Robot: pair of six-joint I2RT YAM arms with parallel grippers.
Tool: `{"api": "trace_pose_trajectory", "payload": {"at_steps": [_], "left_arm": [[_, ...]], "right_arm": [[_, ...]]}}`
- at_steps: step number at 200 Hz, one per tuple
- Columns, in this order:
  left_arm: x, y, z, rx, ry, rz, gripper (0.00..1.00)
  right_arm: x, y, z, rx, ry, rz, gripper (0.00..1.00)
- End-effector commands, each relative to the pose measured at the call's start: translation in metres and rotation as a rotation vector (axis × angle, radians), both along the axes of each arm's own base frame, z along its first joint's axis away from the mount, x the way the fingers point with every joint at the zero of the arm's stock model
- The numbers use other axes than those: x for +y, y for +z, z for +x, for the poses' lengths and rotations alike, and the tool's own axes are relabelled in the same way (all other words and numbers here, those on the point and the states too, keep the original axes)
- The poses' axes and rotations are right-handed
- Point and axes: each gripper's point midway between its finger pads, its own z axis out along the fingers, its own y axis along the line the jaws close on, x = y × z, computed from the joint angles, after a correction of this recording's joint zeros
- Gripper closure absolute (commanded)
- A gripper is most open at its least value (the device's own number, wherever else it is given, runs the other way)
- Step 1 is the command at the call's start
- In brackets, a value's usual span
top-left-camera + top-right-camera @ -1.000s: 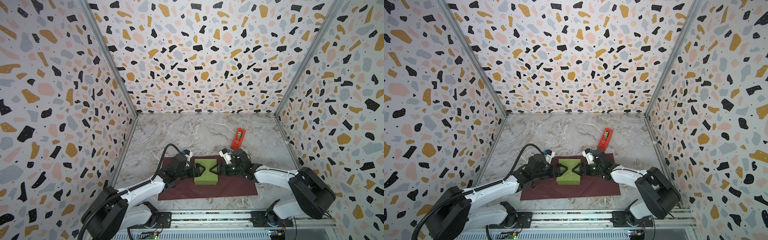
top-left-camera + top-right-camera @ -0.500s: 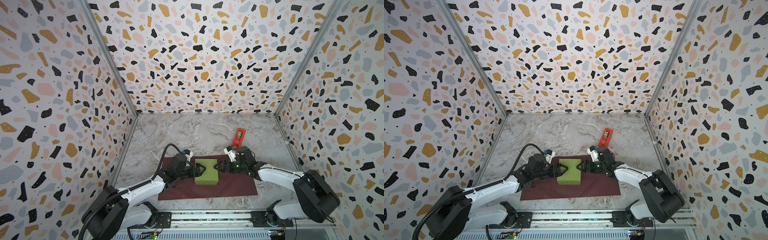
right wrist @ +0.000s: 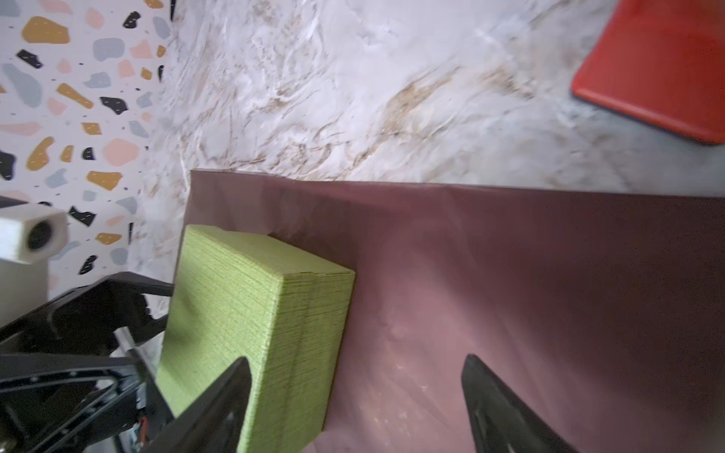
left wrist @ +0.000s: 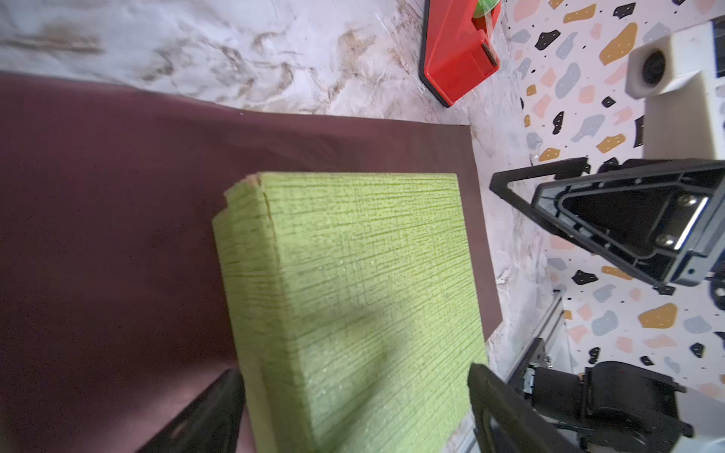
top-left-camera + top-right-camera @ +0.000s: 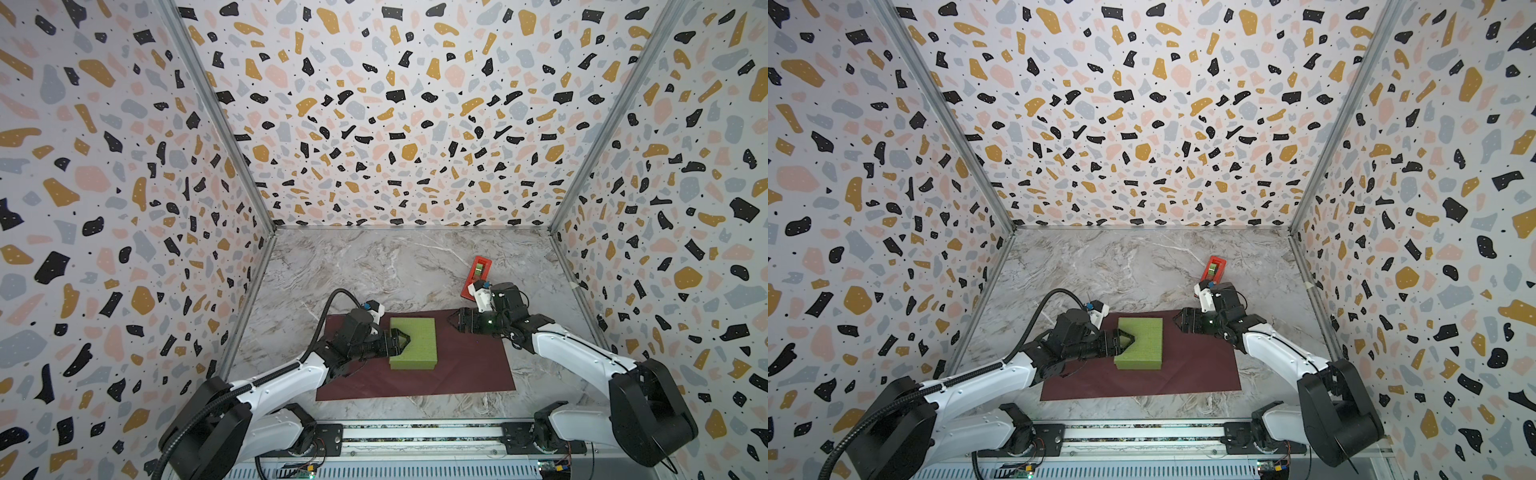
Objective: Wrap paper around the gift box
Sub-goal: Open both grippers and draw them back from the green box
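Box (image 5: 417, 347), textured olive-green, lies flat on maroon paper (image 5: 469, 368).

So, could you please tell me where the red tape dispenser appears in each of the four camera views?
Top view: tape dispenser on the marble table, right of centre, beyond the paper's far right corner.
Top view: tape dispenser likewise right of centre.
Left wrist: tape dispenser beyond the gift box, past the paper's edge.
Right wrist: tape dispenser partly cut off, past the paper's edge.
Shared landmark: the gift box on the paper.
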Motion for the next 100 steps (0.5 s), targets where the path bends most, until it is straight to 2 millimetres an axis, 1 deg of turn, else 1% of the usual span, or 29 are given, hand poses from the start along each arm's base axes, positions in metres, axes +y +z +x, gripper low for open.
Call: {"api": "trace_pose_trajectory", "payload": {"at_steps": [1, 18, 31, 41, 65, 85, 100], "left_arm": [[0.02, 0.024, 0.021, -0.115, 0.054, 0.078, 0.09], [0.029, 0.041, 0.032, -0.179, 0.084, 0.09, 0.08], [0.029, 0.054, 0.039, -0.218, 0.085, 0.083, 0.08], [0.028, 0.059, 0.042, -0.233, 0.081, 0.084, 0.08], [0.021, 0.058, 0.041, -0.224, 0.038, 0.08, 0.08], [0.013, 0.054, 0.036, -0.2, -0.009, 0.058, 0.08], [0.008, 0.053, 0.032, -0.182, -0.033, 0.034, 0.09]], "right_arm": [[-0.042, -0.012, -0.005, 0.007, -0.093, -0.198, 0.13], [-0.069, -0.025, -0.011, 0.032, -0.165, -0.266, 0.1], [-0.081, -0.029, -0.016, 0.055, -0.197, -0.279, 0.09], [-0.089, -0.03, -0.018, 0.072, -0.217, -0.285, 0.08], [-0.092, -0.029, -0.024, 0.106, -0.249, -0.273, 0.08], [-0.087, -0.035, -0.032, 0.158, -0.254, -0.222, 0.07], [-0.09, -0.041, -0.04, 0.209, -0.29, -0.216, 0.08]]}}
